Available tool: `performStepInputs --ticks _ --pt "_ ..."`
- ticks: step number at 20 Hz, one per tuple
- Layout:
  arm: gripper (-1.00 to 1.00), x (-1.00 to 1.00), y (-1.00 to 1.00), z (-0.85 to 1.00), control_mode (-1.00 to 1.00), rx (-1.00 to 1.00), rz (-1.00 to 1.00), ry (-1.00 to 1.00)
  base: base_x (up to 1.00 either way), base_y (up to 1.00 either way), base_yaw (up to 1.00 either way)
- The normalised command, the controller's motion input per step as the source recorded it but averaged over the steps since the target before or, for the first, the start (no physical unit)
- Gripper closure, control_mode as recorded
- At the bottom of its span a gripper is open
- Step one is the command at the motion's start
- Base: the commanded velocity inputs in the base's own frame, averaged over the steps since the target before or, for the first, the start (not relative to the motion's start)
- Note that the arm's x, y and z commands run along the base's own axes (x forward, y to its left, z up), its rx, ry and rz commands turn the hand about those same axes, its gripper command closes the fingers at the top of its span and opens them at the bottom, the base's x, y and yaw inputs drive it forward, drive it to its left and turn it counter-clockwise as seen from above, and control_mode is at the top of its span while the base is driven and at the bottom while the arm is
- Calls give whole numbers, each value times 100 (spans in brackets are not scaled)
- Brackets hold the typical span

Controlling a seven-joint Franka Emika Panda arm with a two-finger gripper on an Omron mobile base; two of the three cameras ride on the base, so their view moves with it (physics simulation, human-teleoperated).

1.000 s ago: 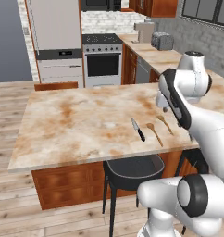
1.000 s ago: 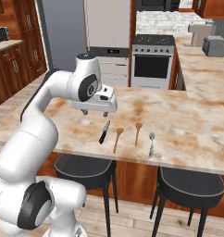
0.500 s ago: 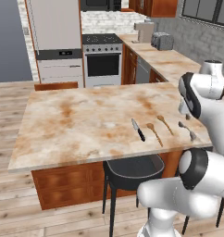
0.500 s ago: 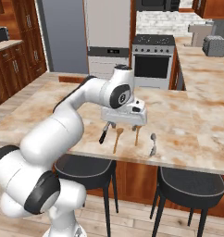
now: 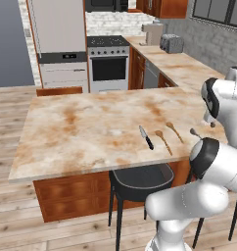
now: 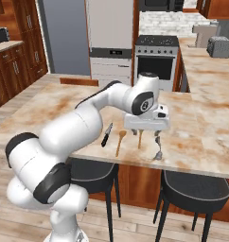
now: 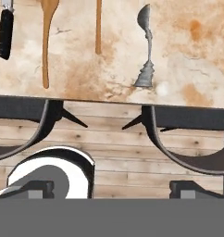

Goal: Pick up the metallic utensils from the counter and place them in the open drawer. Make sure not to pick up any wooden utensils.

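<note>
Right base view showed the pincer released and empty, jaws spread wide, poised low over the row of 4 utensils near the front edge of the tabletop, apparently to line up on the grey metal utensil at the row's right end. Beside it lay 2 wooden spoons, to be avoided, then the black-handled knife; 2 dark stools stood below the edge.

On the counter, knife, 2 wooden spoons, then metal utensil lie side by side.
</note>
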Motion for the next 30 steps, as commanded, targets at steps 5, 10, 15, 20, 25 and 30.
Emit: performStepInputs --ticks 5,10,15,20,25,30 --pt "-100 6 -15 -33 -100 0 13 0 0 0 0" --pt "-100 37 0 -67 -100 0 0 0 0 0 0" --pt "-100 74 0 -56 -100 0 -2 2 0 0 0" --pt "-100 70 0 -50 -100 0 -14 6 0 0 0" --pt "-100 31 -33 -13 -100 0 -2 0 0 0 0" --pt "-100 22 -45 -16 -100 3 0 0 0 0 0"
